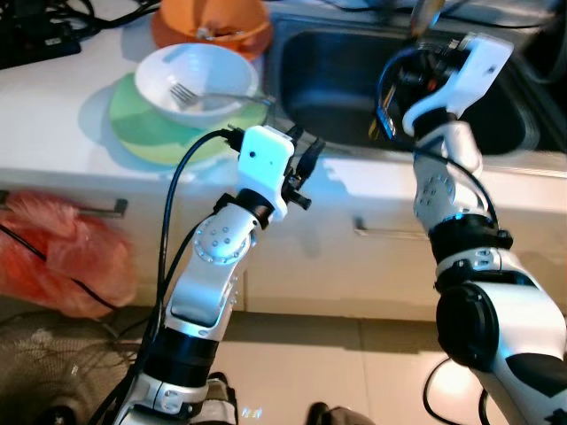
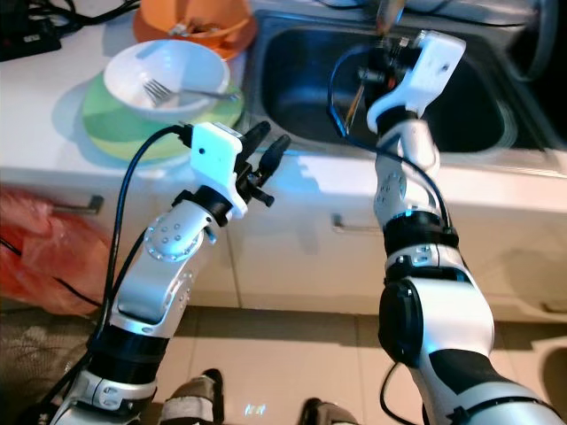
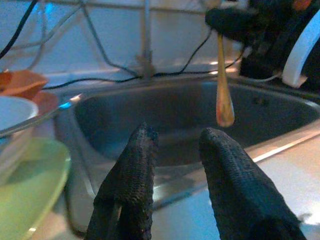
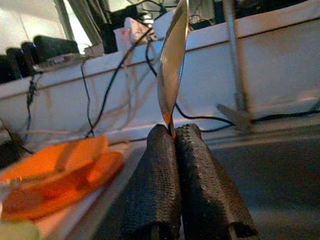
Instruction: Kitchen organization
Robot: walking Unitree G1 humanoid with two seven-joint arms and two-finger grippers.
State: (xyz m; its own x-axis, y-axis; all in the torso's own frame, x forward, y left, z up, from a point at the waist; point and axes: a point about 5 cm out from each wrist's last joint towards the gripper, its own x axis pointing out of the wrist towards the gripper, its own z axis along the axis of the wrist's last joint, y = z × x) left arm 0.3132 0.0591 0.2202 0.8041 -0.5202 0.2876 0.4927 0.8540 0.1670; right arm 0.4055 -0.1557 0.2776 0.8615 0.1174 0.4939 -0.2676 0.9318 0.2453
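Observation:
My right gripper [image 4: 172, 132] is raised over the steel sink [image 1: 345, 80], shut on the handle of a metal spoon [image 4: 172, 65] that stands up from its fingers. The left wrist view has the same spoon's handle end hanging down over the basin. My left gripper [image 1: 306, 159] is open and holds nothing, hovering at the counter's front edge beside the sink's left rim. Left of it a white bowl [image 1: 199, 80] with a fork [image 1: 190, 93] in it sits on a green plate [image 1: 146, 128]. Behind them is an orange bowl [image 1: 213, 22].
A red plastic bag [image 1: 62, 257] hangs against the cabinet front at lower left. Drawer handles [image 1: 390, 232] run below the counter. Black cables [image 3: 100, 50] and a faucet pipe [image 3: 146, 40] stand behind the sink. Tiled floor [image 1: 354, 372] lies below.

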